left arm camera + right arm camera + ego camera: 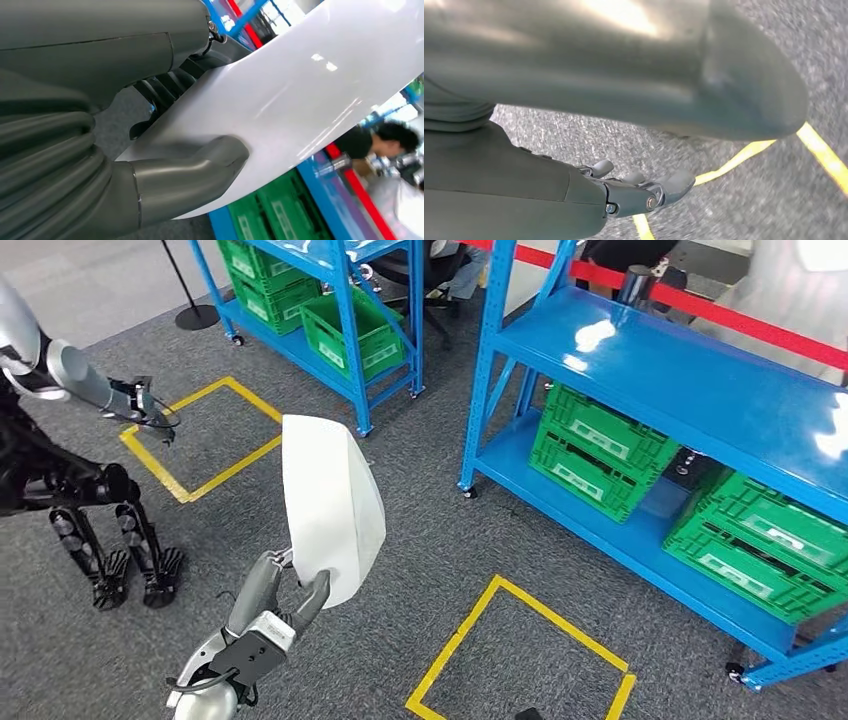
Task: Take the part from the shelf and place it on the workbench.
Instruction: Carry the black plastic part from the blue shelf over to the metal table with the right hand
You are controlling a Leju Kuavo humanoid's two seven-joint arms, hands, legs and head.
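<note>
Left hand (283,592) grips white part (335,502); thumb (200,170) probably pressing it.

Grey carpeted floor (420,530) marked with yellow tape squares (520,650). Two blue metal shelving racks (690,390) on castors stand on it, with green plastic crates (600,445) on their lower shelves.

No text, brand, number or sign can be read in these views. The green crates (600,452) on the blue shelf (690,390) carry pale rectangular labels on their sides, but the labels are too small and blurred to make out. The same crates appear in the left wrist view (272,215), where their labels are also illegible.
</note>
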